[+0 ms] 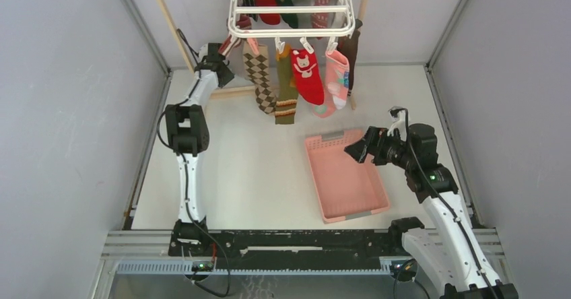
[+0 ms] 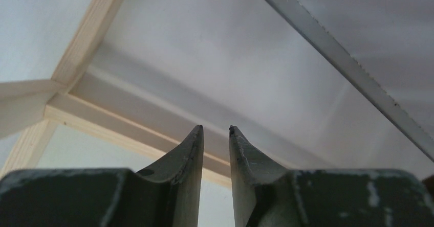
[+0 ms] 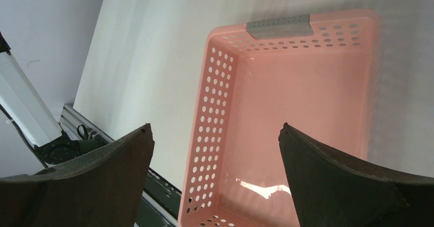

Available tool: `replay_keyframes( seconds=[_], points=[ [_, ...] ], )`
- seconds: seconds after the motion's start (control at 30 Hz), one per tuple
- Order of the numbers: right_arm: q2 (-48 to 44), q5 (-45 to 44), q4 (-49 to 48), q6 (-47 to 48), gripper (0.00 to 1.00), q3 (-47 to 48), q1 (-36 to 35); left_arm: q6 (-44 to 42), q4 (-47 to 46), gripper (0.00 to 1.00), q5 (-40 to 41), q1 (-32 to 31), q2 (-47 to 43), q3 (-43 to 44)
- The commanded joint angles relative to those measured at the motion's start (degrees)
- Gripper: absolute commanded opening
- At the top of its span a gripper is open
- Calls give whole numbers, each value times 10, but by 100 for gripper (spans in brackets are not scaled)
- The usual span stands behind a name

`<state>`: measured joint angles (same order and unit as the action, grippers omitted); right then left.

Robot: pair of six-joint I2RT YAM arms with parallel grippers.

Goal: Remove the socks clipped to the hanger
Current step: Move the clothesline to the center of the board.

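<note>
- The right gripper (image 3: 216, 130) hovers above the pink perforated plastic basket (image 3: 297, 94), its dark fingers spread wide with nothing between them.
- The basket lies on the white table (image 1: 249, 171), right of centre, and no sock is in it.
- Further back on the left, the left gripper (image 1: 227, 46) is low over the table, below the near left corner of the white plastic drying hanger (image 1: 289, 34).
- In the left wrist view its fingers (image 2: 192, 155) stand a narrow gap apart, gripping nothing, with a light wooden pole rack (image 2: 87, 27) beyond them.
- Along the hanger's near rail hang a brown argyle sock (image 1: 261, 77), a green-and-brown sock (image 1: 286, 87), a red sock with a white bear face (image 1: 308, 77) and a pink patterned sock (image 1: 337, 77), each held by a small white or pink clip.
- A dark brown sock (image 1: 350, 50) hangs at the right corner.
- On the far rows hang a red sock (image 1: 268, 6) and a dark green sock (image 1: 288, 9).
</note>
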<state>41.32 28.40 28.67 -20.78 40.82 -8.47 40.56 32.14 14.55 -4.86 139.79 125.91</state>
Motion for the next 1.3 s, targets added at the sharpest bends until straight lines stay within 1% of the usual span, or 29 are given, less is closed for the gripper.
replay_keyframes(
  seconds=[0.0,0.07,0.1,0.27,0.3,0.43,0.57,0.7,0.9,0.97,1.03,1.1,1.2,1.27],
  points=[
    [12,-12,-37,1,100,-3,-13,1,-27,30,-24,7,13,50],
    [17,-17,-42,-3,100,-3,-23,-2,-18,27,-27,7,3,43],
    [20,-22,-43,-7,99,-3,-32,-2,-25,27,-29,7,-11,25],
    [41,-76,-41,-13,97,1,-94,-2,-111,30,-32,2,-137,-170],
    [50,-95,-36,-14,96,4,-110,-3,-114,32,-31,0,-153,-191],
    [101,-171,-16,-22,93,16,-177,4,-129,47,-31,-9,-216,-294],
    [154,-246,-21,-31,92,24,-236,11,-163,56,-31,-21,-268,-391],
    [198,-276,-34,-33,91,41,-272,-2,-161,66,-12,-29,-295,-424],
    [265,-328,-50,-26,89,82,-332,-21,-150,68,16,-29,-345,-455],
    [287,-339,-51,-24,88,97,-349,-21,-151,67,23,-30,-358,-478],
    [304,-347,-52,-25,87,108,-366,-19,-159,62,24,-29,-359,-490],
    [314,-353,-53,-27,87,113,-374,-17,-159,50,18,-27,-339,-480],
    [316,-370,-50,-31,86,114,-382,-16,-146,31,11,-25,-291,-435],
    [320,-384,-42,-32,85,119,-385,-18,-124,26,9,-22,-250,-391]
  ],
)
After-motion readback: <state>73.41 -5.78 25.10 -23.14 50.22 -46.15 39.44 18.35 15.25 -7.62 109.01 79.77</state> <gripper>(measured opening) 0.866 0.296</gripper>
